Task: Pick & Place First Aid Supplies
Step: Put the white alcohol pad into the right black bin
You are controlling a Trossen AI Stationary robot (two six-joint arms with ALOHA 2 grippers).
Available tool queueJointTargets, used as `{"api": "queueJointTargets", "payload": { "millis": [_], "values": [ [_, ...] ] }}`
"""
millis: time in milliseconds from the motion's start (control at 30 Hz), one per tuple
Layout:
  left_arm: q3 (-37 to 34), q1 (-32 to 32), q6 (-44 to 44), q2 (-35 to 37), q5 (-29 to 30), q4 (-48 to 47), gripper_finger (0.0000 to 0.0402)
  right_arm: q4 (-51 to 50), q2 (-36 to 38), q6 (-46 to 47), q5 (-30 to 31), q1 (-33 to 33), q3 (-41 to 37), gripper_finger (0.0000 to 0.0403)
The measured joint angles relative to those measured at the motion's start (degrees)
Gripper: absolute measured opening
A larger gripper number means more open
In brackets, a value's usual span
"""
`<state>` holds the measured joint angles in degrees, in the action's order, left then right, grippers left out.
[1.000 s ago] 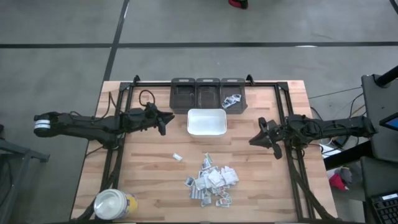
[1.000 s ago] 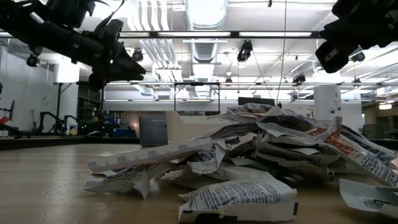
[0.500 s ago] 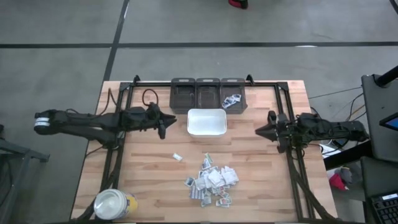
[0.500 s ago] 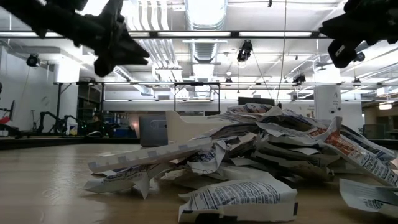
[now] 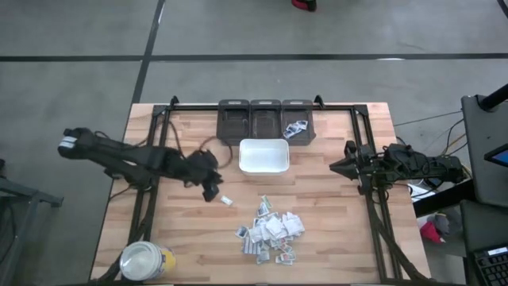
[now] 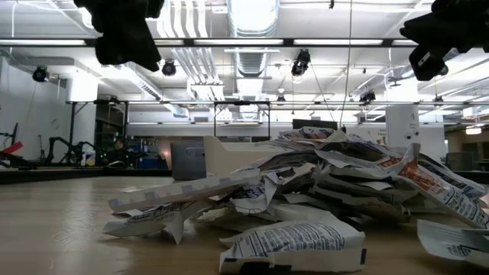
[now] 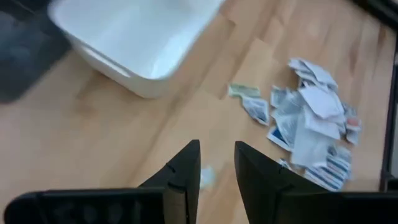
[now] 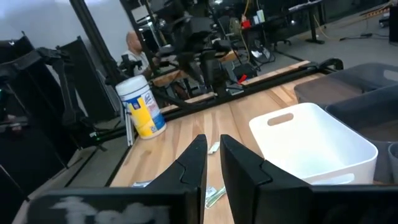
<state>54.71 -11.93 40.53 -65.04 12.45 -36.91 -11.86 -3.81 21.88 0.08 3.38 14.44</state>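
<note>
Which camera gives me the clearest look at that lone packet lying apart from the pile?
The high view: the lone packet lies unobstructed. The left wrist view shows it only between the fingers; the right wrist view shows it small; the low view doesn't clearly show it.

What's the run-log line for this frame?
left gripper: open, above stray packet | right gripper: empty, parked right | tray: empty
</note>
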Motion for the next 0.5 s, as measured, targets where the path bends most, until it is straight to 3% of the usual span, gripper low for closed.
{"api": "queueJointTargets", "payload": {
  "millis": [500],
  "values": [
    [14.8, -9.2, -2.8, -26.8, -0.2, -3.0, 0.0097, 0.0, 0.0, 0.2, 0.0, 0.0, 0.0, 0.0043]
  ]
}}
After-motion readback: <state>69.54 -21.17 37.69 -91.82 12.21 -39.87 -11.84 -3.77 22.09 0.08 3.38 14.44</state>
